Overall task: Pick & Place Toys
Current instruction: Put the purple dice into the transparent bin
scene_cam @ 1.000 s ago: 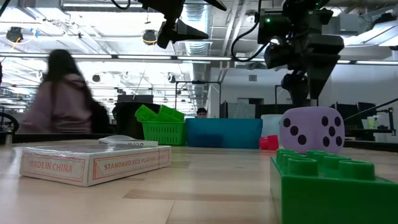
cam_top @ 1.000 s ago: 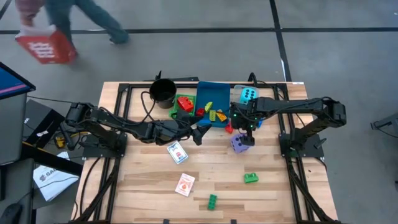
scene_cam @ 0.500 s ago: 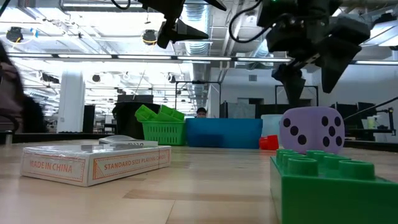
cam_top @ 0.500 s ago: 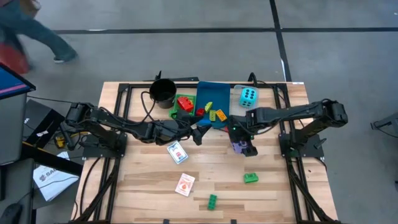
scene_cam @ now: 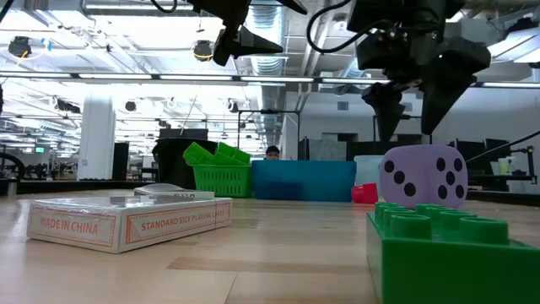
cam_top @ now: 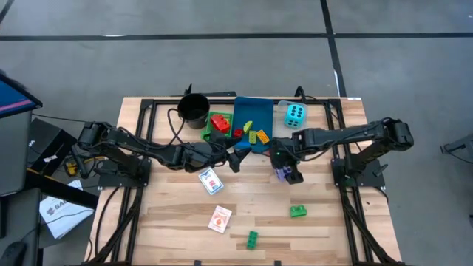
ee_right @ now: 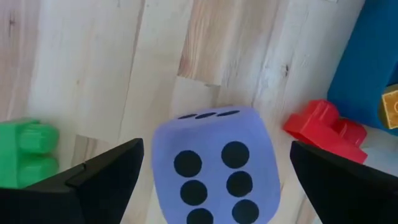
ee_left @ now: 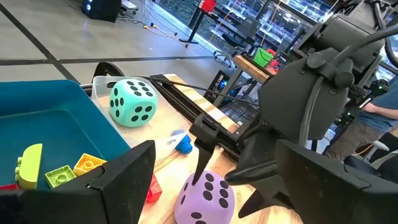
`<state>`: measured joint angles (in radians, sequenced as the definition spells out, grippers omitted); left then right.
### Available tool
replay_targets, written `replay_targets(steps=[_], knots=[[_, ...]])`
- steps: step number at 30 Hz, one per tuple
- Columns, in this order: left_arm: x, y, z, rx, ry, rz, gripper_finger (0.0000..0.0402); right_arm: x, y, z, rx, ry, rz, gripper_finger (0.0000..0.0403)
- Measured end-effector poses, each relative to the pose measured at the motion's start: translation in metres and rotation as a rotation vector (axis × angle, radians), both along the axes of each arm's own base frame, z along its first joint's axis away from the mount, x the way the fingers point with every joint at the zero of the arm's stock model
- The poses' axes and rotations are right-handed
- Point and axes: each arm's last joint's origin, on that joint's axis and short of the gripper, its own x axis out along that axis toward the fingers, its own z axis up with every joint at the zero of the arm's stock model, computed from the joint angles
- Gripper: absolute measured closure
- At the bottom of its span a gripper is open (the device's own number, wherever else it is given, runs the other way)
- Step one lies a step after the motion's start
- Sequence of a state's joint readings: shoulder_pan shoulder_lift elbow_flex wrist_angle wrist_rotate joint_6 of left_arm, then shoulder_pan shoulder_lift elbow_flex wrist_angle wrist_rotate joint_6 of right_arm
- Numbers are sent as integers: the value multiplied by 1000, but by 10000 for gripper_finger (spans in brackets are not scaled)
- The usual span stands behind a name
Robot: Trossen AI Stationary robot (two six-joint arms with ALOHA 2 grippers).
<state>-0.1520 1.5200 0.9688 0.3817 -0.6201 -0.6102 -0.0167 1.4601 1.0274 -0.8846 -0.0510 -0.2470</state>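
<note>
Progress: partway, I judge; several bricks lie in the blue tray [cam_top: 247, 111].
Right end effector [cam_top: 284, 164]: wide open, above the purple die [ee_right: 214, 165] on the table [cam_top: 332, 222].
Left end effector [cam_top: 235, 159]: waiting near tray, fingers apart.
Left: card packs [cam_top: 219, 219], green bricks [cam_top: 298, 211].

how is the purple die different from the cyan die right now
The purple die sits on the bare wood; the cyan die rests in the clear tray by the blue tray. The right gripper hangs open straight above the purple die; nothing hovers over the cyan die. Both are foam cubes with black dots.
</note>
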Motion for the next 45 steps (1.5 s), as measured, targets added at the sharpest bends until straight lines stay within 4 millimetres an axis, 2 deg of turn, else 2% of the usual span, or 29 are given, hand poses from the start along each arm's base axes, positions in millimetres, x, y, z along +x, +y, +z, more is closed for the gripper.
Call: replay_targets(steps=[19, 39, 45], knots=[[0, 0, 0, 0, 0, 0, 78, -11, 1, -28, 4, 40, 4, 3], [0, 0, 0, 2, 1, 0, 78, -9, -3, -30, -14, 20, 29, 3], [0, 0, 0, 2, 1, -1, 78, -17, -2, -45, -10, 41, 5, 3]])
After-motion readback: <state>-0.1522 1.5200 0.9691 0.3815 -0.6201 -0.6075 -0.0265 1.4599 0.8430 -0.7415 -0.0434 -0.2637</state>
